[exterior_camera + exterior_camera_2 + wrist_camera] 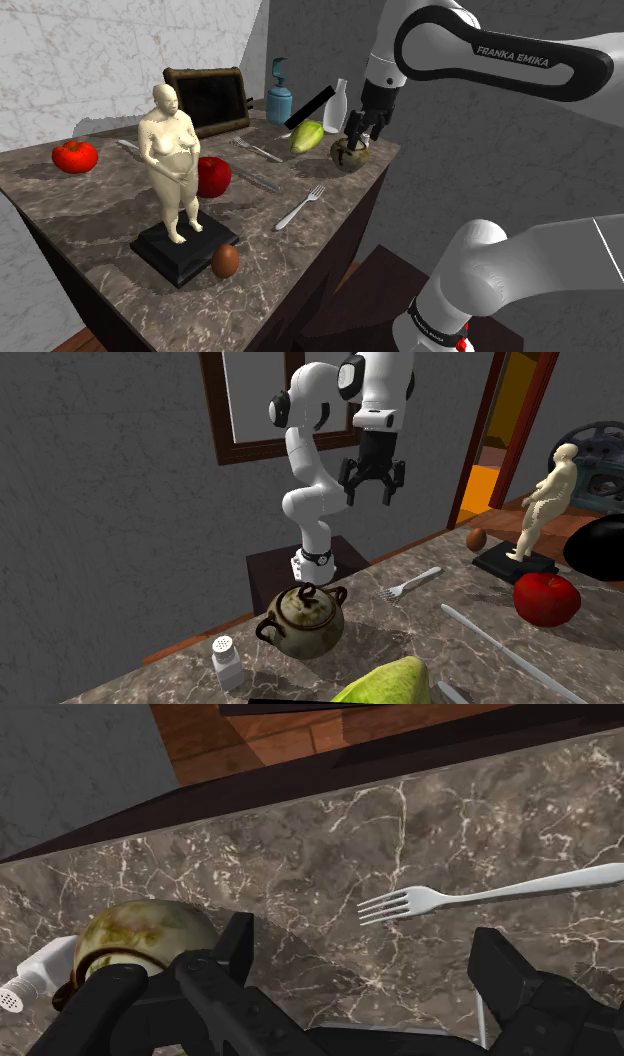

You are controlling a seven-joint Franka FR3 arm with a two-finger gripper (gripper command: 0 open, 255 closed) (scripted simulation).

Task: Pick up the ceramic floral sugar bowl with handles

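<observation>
Olive-brown and mottled, the bowl [303,620] stands near the bench [420,642] edge, with a white shaker [228,660] just beside it on the second exterior view's left. The end effector [371,495] hangs higher than the bowl and off to one side of it, fingers apart and touching nothing. From the wrist, the bowl lies outside one finger, not between them. A fork [480,894] lies ahead of the gap.
</observation>
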